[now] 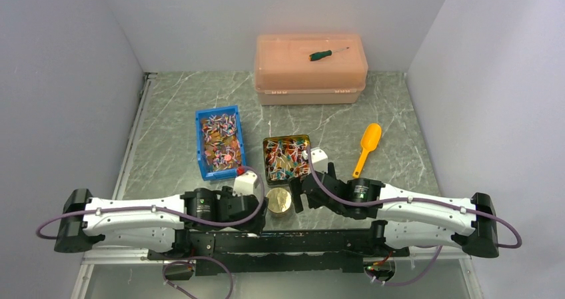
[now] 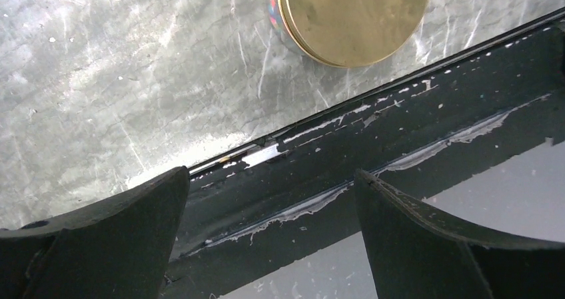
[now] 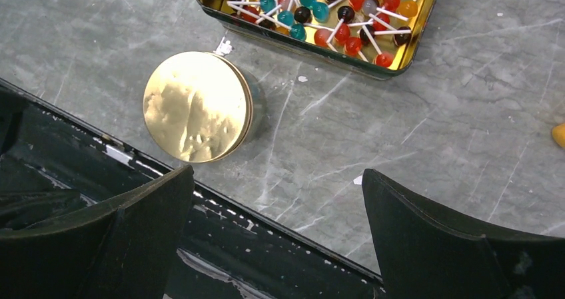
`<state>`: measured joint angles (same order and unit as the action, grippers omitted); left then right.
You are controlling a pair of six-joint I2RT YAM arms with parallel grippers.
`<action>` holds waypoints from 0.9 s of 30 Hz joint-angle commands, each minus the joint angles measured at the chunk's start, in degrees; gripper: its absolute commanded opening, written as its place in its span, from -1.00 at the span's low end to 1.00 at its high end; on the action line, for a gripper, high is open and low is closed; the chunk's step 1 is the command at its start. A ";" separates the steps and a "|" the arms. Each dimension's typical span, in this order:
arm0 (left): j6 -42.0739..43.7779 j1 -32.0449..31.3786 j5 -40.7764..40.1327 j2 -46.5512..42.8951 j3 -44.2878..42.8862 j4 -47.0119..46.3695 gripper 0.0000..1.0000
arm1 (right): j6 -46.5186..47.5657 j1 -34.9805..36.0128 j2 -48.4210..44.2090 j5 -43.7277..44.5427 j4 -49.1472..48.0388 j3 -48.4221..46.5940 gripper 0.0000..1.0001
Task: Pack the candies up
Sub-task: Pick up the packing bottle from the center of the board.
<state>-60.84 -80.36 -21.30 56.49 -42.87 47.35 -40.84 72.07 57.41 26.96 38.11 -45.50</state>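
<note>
Candies (image 3: 322, 11) show me glossy balls on white sticks at the right wrist, mere speckles overhead. Both jaws gape empty.

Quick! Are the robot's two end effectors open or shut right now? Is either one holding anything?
Left end effector: open, holding nothing.
Right end effector: open, holding nothing.

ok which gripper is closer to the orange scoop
Right. The right gripper is by the open candy tin, the scoop just beyond it to the right; the left gripper is further left, past the round gold tin.
</note>
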 commanded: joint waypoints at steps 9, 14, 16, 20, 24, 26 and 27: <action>3.44 -7.25 -12.22 5.01 4.27 -17.00 0.99 | -2.50 -0.71 -2.63 0.29 0.12 2.45 1.00; 15.70 -8.58 -11.76 2.44 11.98 -33.78 0.99 | -3.38 -0.71 -2.55 0.28 -0.43 3.37 1.00; 18.76 -8.66 -12.28 0.90 15.22 -38.97 0.99 | -3.54 -0.77 -2.41 0.37 -0.65 3.55 1.00; 22.63 -8.68 -14.81 -1.42 20.15 -46.18 0.99 | -3.97 -0.77 -1.96 0.50 -0.58 3.57 1.00; 26.04 -8.63 -16.40 1.56 22.89 -52.58 0.98 | -4.00 -0.79 -1.75 0.51 -1.13 3.92 1.00; 27.23 -8.64 -17.27 4.68 24.12 -56.75 0.97 | -3.78 -0.79 -1.49 0.55 -1.34 3.82 1.00; 27.90 -8.63 -17.28 6.15 24.75 -58.89 0.96 | -3.66 -0.79 -1.24 0.54 -1.41 3.71 1.00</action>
<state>-38.00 -88.60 -35.46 58.28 -20.12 0.82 -44.05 71.55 55.94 26.72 38.11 -41.67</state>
